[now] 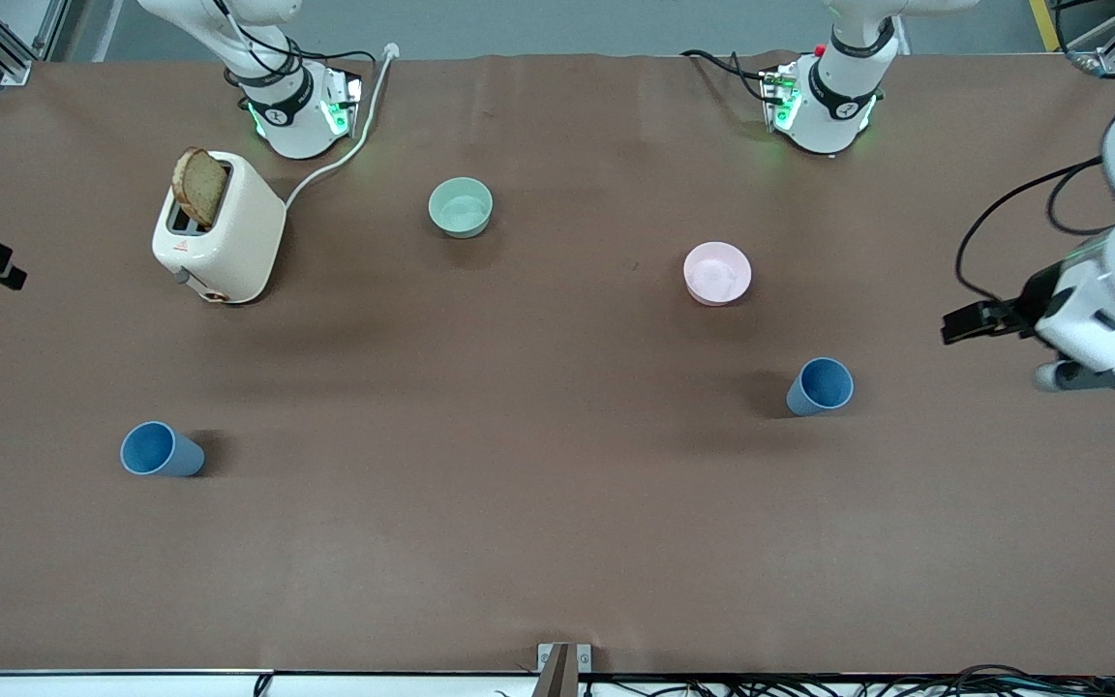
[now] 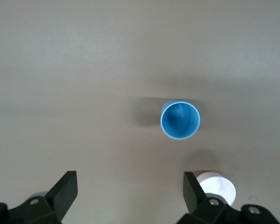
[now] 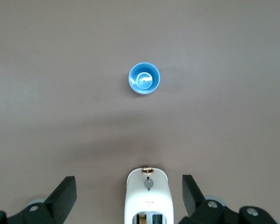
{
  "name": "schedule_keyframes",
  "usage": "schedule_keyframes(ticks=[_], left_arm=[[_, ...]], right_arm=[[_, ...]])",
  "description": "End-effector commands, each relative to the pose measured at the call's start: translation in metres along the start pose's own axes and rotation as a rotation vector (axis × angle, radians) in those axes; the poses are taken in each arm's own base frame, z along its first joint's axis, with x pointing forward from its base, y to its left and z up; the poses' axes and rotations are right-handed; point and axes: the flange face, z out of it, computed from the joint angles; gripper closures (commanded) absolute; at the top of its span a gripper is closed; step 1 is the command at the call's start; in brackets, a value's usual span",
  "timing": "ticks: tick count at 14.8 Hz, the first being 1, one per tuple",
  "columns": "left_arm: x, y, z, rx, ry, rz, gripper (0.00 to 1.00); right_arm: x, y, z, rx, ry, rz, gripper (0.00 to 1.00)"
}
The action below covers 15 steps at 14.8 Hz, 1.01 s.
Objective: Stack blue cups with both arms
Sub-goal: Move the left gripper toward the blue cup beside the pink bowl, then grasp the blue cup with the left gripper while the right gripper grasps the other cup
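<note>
Two blue cups stand upright on the brown table. One cup [image 1: 821,386] is toward the left arm's end; it shows in the left wrist view [image 2: 180,119]. The other cup [image 1: 161,450] is toward the right arm's end, nearer to the front camera than the toaster; it shows in the right wrist view [image 3: 144,78]. My left gripper [image 2: 130,184] is open and empty, high over the table beside the first cup; its hand [image 1: 1095,310] shows at the front view's edge. My right gripper [image 3: 129,186] is open and empty, high over the table between the toaster and the other cup.
A white toaster [image 1: 219,232] with a bread slice [image 1: 199,186] stands near the right arm's base, also in the right wrist view [image 3: 148,196]. A mint-green bowl [image 1: 461,206] and a pink bowl [image 1: 717,273] sit farther from the front camera than the cups.
</note>
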Motion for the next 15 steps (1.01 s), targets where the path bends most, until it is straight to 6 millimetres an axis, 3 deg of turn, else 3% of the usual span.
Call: schedule_keyframes(ticks=[1, 3, 5, 8, 10, 14, 15], left_arm=[[-0.009, 0.005, 0.038, 0.022, 0.019, 0.019, 0.0], [-0.008, 0.009, 0.075, 0.021, 0.025, 0.025, 0.0], [0.001, 0.014, 0.119, 0.024, 0.013, 0.033, 0.0], [0.018, 0.028, 0.164, 0.021, 0.038, 0.046, 0.0], [0.023, 0.045, 0.181, 0.018, 0.061, 0.053, 0.0], [0.026, 0.044, 0.214, 0.024, 0.017, 0.052, 0.0], [0.025, 0.045, 0.222, 0.026, 0.004, 0.053, 0.0]], right_arm=[[0.028, 0.018, 0.037, 0.02, 0.006, 0.007, 0.0], [0.046, 0.042, 0.074, 0.056, 0.004, 0.016, 0.0], [0.065, 0.068, 0.125, 0.109, -0.001, 0.009, 0.0], [0.087, 0.087, 0.185, 0.128, 0.027, 0.013, 0.01], [0.098, 0.092, 0.223, 0.127, 0.037, 0.026, 0.02], [0.113, 0.093, 0.298, 0.17, 0.057, 0.052, 0.04], [0.115, 0.089, 0.307, 0.178, 0.06, 0.055, 0.05]])
